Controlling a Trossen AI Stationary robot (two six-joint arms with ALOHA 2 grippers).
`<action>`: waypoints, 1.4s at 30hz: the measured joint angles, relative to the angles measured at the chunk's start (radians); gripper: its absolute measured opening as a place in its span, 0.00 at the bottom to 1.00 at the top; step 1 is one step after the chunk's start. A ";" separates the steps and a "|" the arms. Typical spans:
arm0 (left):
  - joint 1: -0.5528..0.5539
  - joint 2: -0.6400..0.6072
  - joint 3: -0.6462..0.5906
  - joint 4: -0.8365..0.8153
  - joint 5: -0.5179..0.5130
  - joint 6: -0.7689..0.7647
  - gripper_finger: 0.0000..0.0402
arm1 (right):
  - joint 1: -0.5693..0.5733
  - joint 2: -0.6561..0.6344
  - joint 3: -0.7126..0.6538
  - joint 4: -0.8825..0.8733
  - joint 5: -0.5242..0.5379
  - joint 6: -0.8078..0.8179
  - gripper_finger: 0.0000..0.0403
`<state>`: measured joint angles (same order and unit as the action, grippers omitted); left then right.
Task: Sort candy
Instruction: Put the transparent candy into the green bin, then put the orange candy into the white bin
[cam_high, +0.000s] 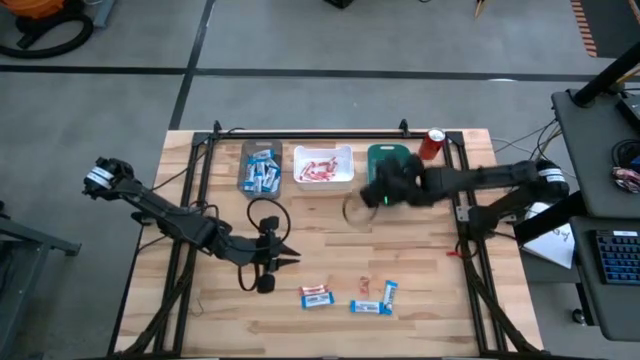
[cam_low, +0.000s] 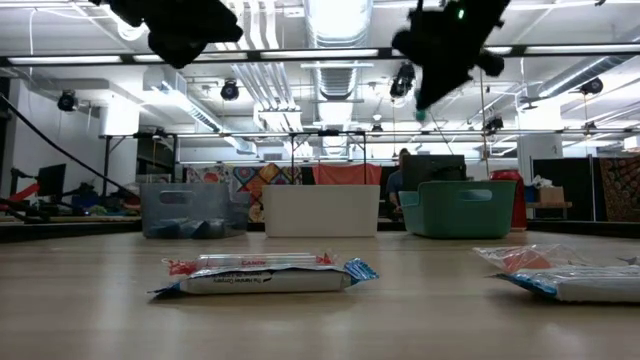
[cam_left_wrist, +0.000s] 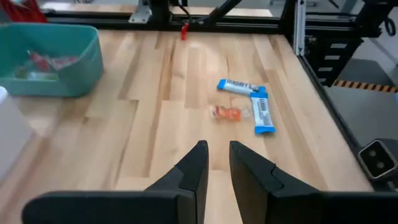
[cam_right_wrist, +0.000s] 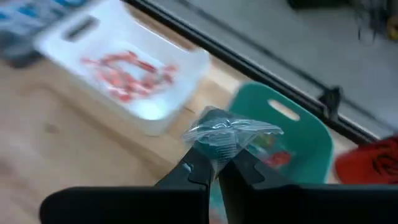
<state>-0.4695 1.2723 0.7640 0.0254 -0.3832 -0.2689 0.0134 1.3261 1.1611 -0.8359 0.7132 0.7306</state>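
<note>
My right gripper (cam_right_wrist: 217, 163) hangs above the table at the near edge of the teal bin (cam_right_wrist: 283, 134), shut on a small candy in a clear wrapper (cam_right_wrist: 229, 132). My left gripper (cam_left_wrist: 219, 163) hovers over the wood at the table's left middle (cam_high: 290, 257). Its fingers stand a narrow gap apart with nothing between them. Loose candy lies flat near the table's front: a red-and-white bar (cam_high: 315, 296), three blue-and-white bars (cam_high: 370, 307) (cam_high: 390, 292) and a small orange piece (cam_left_wrist: 227, 113). My right gripper pinches the clear wrapper's lower part (cam_right_wrist: 214, 149) between its two fingertips. The crinkled wrapper sticks out beyond the fingers, lifted clear of the table and the bins. The fingers slant down toward the far edge.
Along the far edge stand a grey bin (cam_high: 260, 168) with blue bars, a white bin (cam_high: 323, 165) with red-and-white bars, the teal bin (cam_high: 385, 158) and a red can (cam_high: 434, 143). A black frame rail (cam_high: 310, 135) runs behind them. Bare wood lies between the arms.
</note>
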 joint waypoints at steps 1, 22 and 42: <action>-0.005 0.008 0.000 0.003 0.000 -0.017 0.13 | -0.052 -0.005 -0.008 0.004 -0.038 -0.022 0.03; -0.146 0.144 0.007 0.002 0.024 -0.351 0.15 | -0.464 0.081 -0.069 0.042 -0.326 -0.281 0.33; -0.144 0.386 0.008 0.173 -0.122 -0.148 0.47 | -0.063 -0.091 -0.069 0.095 -0.339 -0.259 0.37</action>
<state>-0.6136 1.6585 0.7719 0.1985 -0.5054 -0.4168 -0.0494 1.2350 1.0920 -0.7411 0.3745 0.4717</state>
